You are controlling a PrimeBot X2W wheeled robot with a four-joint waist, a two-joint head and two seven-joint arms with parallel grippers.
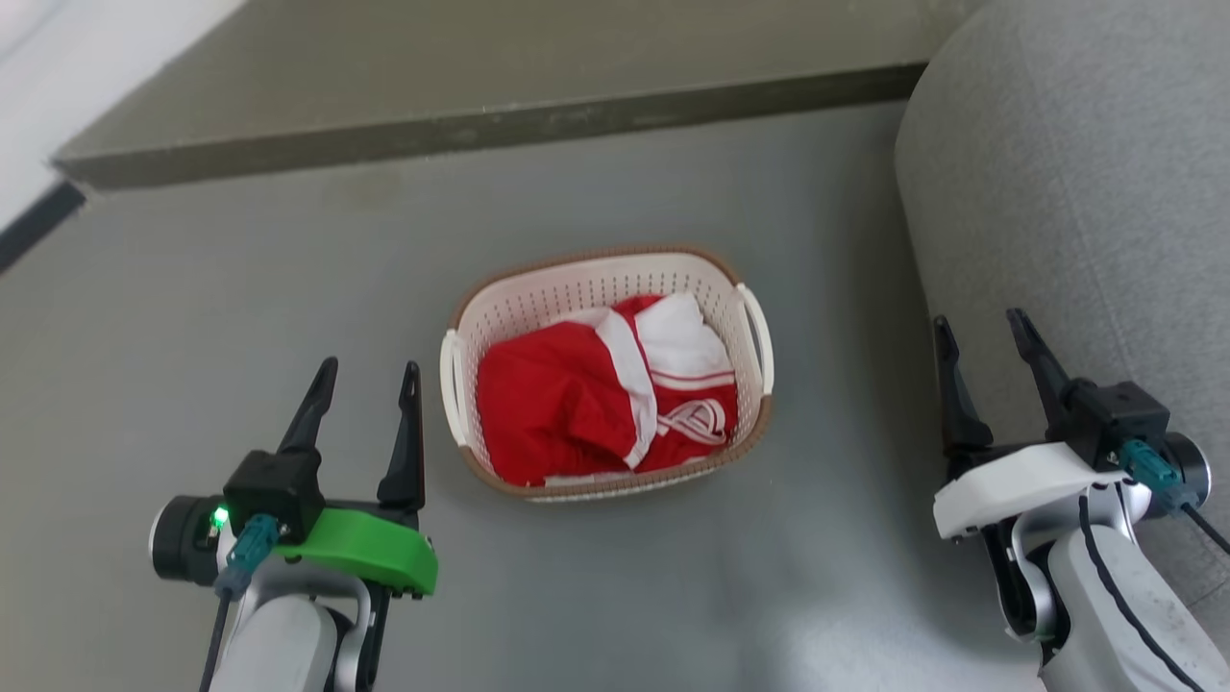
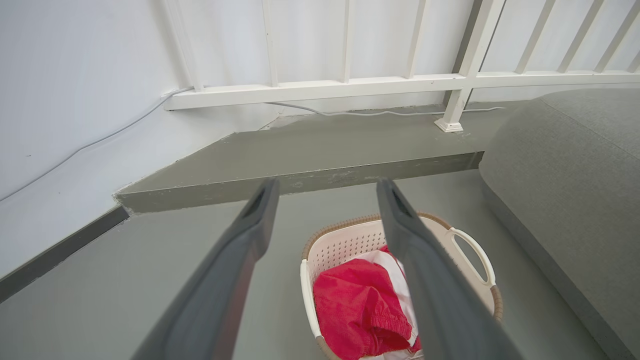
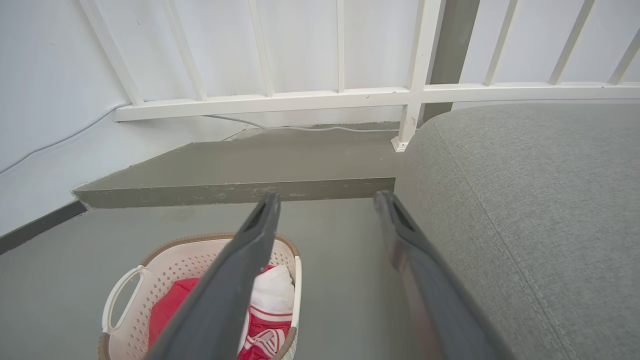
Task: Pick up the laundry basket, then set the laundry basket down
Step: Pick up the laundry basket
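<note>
The laundry basket [image 1: 596,288] sits on the grey floor [image 1: 240,288], pretty much dead centre between the two arms, with red and white clothes [image 1: 567,404] bunched up inside. The left gripper [image 1: 370,370] hovers just to its left, fingers spread wide and holding nothing. The right gripper [image 1: 978,322] is well off to the right, fingers wide too, right next to a grey sofa [image 1: 1076,173]. On the far side there's a raised step [image 1: 480,67] with a white railing [image 2: 350,85].
</note>
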